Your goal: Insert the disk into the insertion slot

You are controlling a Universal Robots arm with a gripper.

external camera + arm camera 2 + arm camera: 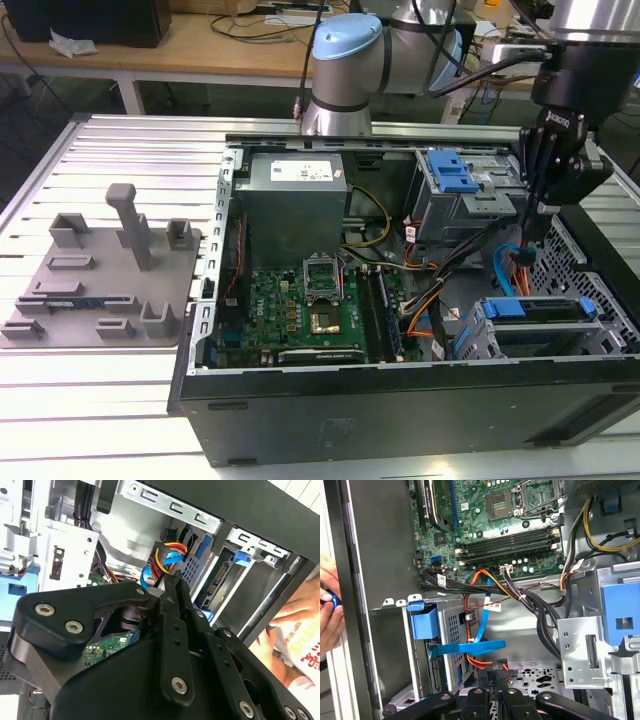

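The claw hangs inside the open computer case, its fingers nearly closed and gripping a cable. The disk in its blue carrier sits in the insertion slot of the small grey cage, near the claw. A person's hand is at the case's edge.

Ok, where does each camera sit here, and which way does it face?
Exterior view: raised, off the arm, looking down into the open computer case; shows the arm and claw.
First wrist view: on the arm, looking past the claw at the motherboard.
Second wrist view: behind the claw's linkage, facing the disk.
Both wrist views share a person's hand.
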